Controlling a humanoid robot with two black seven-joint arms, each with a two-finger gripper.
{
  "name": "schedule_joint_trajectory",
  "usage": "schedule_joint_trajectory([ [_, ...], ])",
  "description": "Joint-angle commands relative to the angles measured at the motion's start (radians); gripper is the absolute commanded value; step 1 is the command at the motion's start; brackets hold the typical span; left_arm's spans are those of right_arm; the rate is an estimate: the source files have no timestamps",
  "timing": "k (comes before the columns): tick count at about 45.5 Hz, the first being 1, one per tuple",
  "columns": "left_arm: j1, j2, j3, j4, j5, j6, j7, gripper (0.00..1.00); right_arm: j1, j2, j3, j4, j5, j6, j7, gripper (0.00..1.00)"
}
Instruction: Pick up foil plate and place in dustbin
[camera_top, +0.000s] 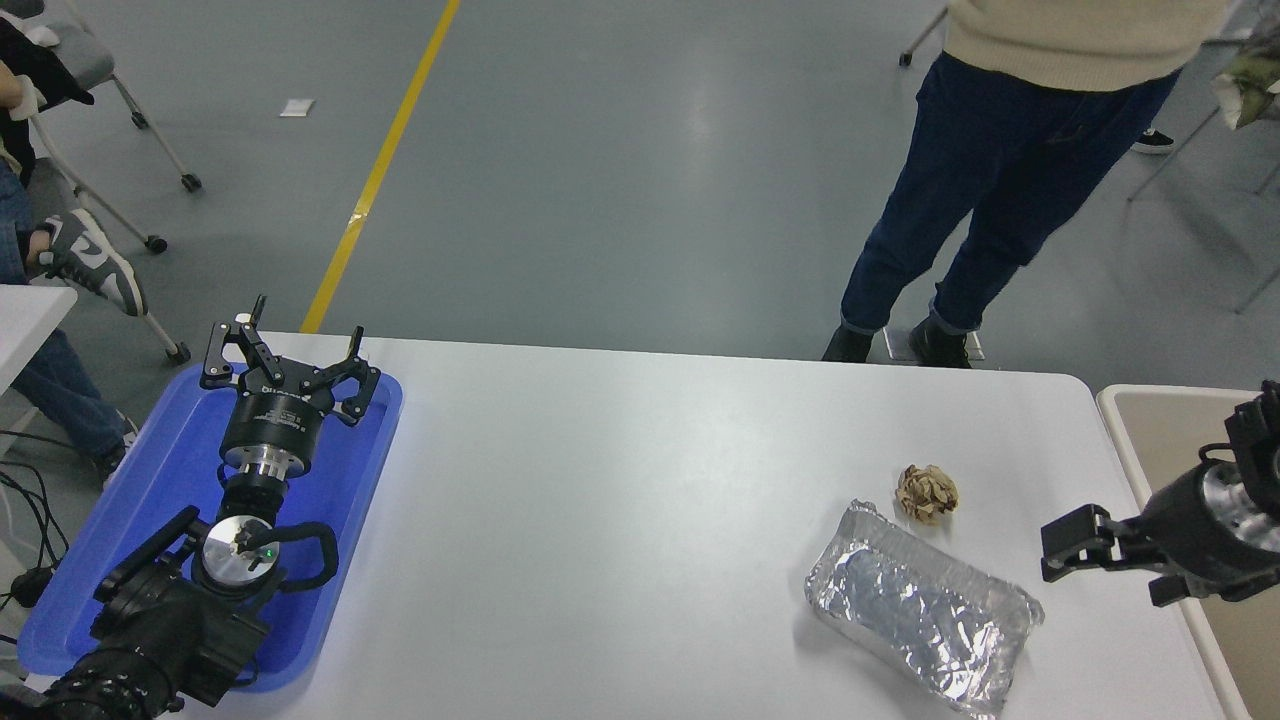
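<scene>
at the right edge, the right gripper (1062, 545) hangs just right of the foil plate (922, 606), which runs far-left to near-right; fingers' opening i cannot tell; left gripper (288, 355) parked.

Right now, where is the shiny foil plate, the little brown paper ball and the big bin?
foil plate (925, 610): head view, on the crinkled silver floor of the tray.
brown paper ball (927, 493): head view, on the middle of the crumpled ball.
dustbin (1118, 428): head view, on its pale rounded rim.
</scene>
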Motion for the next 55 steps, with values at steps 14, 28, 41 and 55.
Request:
schedule_joint_trajectory([
  [14,0.000,0.000,0.001,0.000,0.000,0.000,0.000,1.00,-0.279,0.052,0.190,-0.133,0.051,-0.099,-0.035,1.00],
  [28,0.000,0.000,0.001,0.000,0.000,0.000,0.000,1.00,-0.401,0.089,0.257,-0.203,0.048,-0.128,-0.035,1.00],
  [41,0.000,0.000,0.001,0.000,0.000,-0.002,-0.002,1.00,-0.495,0.109,0.292,-0.242,0.030,-0.174,-0.033,1.00],
  [55,0.000,0.000,0.001,0.000,0.000,0.000,-0.002,1.00,-0.519,0.115,0.302,-0.243,0.027,-0.229,-0.027,0.62],
])
